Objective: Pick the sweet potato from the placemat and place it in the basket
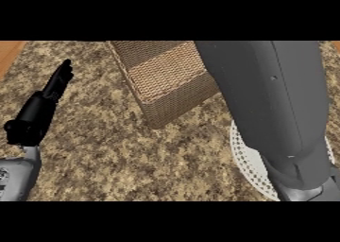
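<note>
Counter (110, 142): a speckled brown and tan stone top that fills most of the frame. Strips of orange wood show at the upper left and upper right corners.
Right arm (270, 104): a big grey forearm that comes down from the top right to the lower right. It blocks a lot of the view. I cannot see its hand, so I cannot tell if that hand is spread or closed.
Basket (165, 75): a brown woven basket at the top middle, tilted, with a lighter band across it. Its right side goes under the grey arm.
Placemat (246, 160): white with little holes, at the lower right. Only curved bits of its rim peek out on both sides of the arm.
Left hand (44, 101): black, at the left, with fingers straight and pressed together, pointing up. It holds nothing.
Sweet potato: I cannot see it anywhere.
Open room: the bare middle and lower left of the counter.
</note>
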Robot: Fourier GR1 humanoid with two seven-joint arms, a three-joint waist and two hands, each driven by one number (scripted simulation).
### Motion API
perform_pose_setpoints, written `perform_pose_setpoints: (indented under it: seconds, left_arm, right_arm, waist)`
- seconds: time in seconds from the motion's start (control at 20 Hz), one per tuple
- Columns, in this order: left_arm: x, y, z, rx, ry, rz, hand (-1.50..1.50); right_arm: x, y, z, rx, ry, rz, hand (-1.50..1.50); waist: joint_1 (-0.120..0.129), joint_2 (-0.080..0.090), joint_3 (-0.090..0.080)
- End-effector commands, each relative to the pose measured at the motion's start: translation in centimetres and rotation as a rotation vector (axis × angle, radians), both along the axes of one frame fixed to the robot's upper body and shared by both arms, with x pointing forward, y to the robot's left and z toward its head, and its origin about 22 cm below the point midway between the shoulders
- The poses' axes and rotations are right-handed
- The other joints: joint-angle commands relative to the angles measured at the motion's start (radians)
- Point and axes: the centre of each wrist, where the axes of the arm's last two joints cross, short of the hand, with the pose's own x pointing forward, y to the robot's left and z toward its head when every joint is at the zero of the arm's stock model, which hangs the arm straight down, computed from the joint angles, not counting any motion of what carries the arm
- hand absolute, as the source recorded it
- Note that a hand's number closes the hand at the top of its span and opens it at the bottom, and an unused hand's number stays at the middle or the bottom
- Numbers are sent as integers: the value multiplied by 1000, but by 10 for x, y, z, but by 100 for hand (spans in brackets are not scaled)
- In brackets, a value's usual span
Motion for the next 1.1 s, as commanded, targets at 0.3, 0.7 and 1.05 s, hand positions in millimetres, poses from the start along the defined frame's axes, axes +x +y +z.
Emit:
perform_pose_setpoints:
  seconds: [0.3, 0.7, 1.05]
  left_arm:
    - [2, 4, -3, -1, 11, -11, 0]
    - [4, 0, -3, 9, 12, 9, 0]
    - [8, -6, -7, -14, 11, 5, 0]
  right_arm:
    - [54, 13, -14, 135, 295, -97, 150]
    - [63, 35, -30, -130, 499, -180, 150]
    - [75, 37, -36, -70, 581, -90, -150]
  waist:
    - [1, 6, 0]
    - [-28, -8, 1]
    - [-15, -2, 1]
